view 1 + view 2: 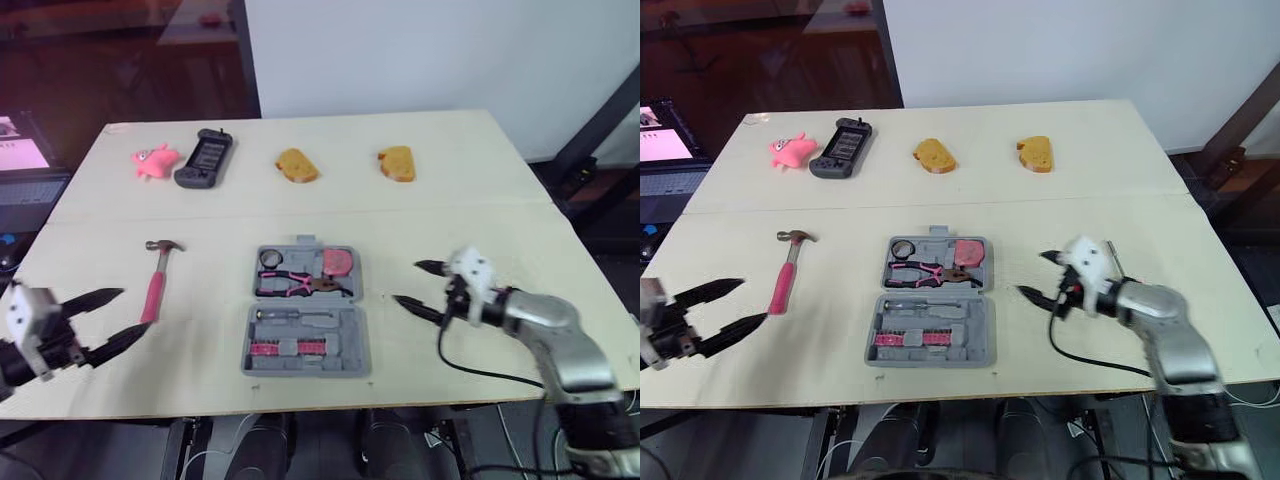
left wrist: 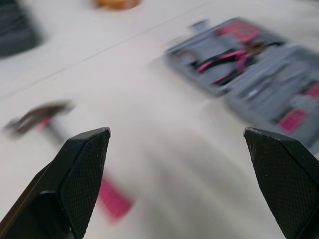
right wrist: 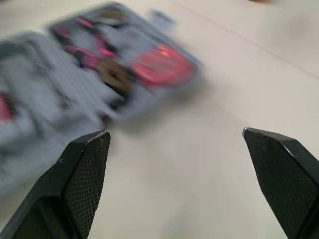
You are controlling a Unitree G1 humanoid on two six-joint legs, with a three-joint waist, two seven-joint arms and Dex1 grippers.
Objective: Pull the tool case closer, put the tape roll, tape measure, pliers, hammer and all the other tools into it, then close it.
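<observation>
The grey tool case (image 1: pixel 305 347) lies open in the middle of the table, near the front. Its far half holds pink-handled pliers (image 1: pixel 292 283), a tape roll (image 1: pixel 270 259) and a pink tape measure (image 1: pixel 339 262); the near half holds a screwdriver and pink bits. A hammer (image 1: pixel 155 282) with a pink handle lies on the table left of the case. My left gripper (image 1: pixel 112 316) is open near the front left edge, just short of the hammer's handle end. To the right of the case my right gripper (image 1: pixel 417 284) stands open with nothing between its fingers.
Along the back of the table sit a pink pig toy (image 1: pixel 153 160), a dark handheld game console (image 1: pixel 205 157) and two bread pieces (image 1: pixel 296 166) (image 1: pixel 396 163). A black cable (image 1: pixel 480 370) hangs from my right wrist. A seam crosses the table behind the case.
</observation>
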